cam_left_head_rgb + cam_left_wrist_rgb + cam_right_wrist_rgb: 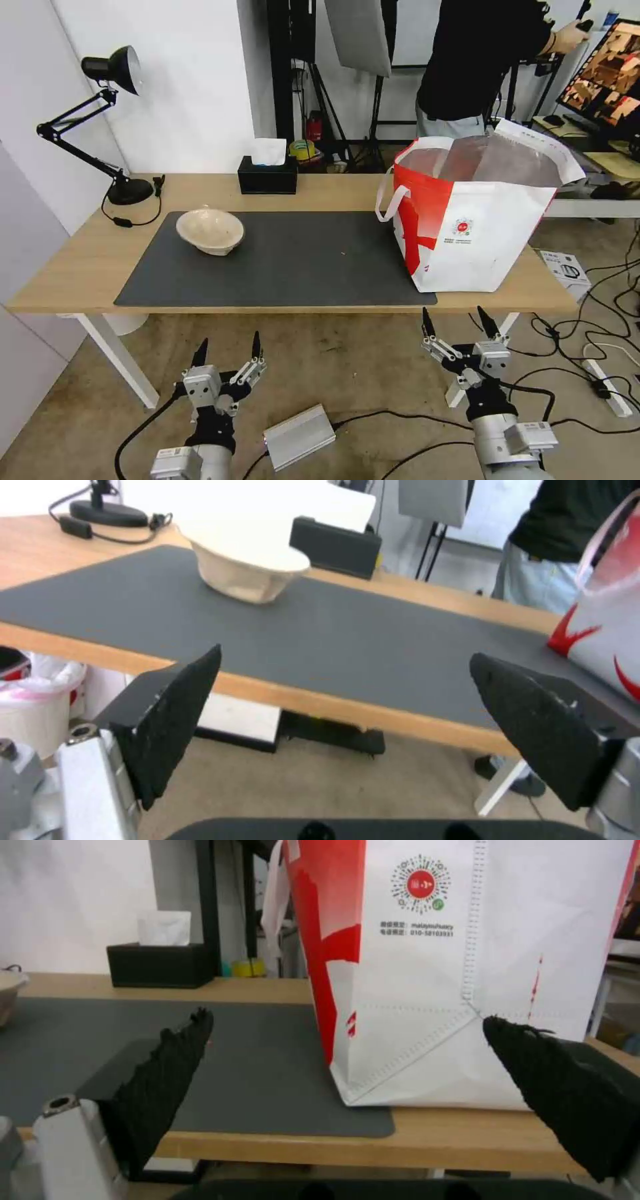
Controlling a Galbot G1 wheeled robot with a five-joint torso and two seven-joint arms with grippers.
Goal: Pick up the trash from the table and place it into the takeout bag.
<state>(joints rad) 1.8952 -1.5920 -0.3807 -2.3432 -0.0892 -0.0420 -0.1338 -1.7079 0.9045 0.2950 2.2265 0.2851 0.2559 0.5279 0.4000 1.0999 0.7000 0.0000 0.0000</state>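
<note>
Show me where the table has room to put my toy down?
The widest bare patch is the dark grey mat between the beige shallow pulp bowl and the red-and-white takeout bag. Bare light wood lies left of the mat. It is crowded by the black desk lamp and black tissue box.

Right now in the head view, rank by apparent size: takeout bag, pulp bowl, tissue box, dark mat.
1. dark mat
2. takeout bag
3. pulp bowl and tissue box: look alike; the box is farther back, so unranked.
</note>
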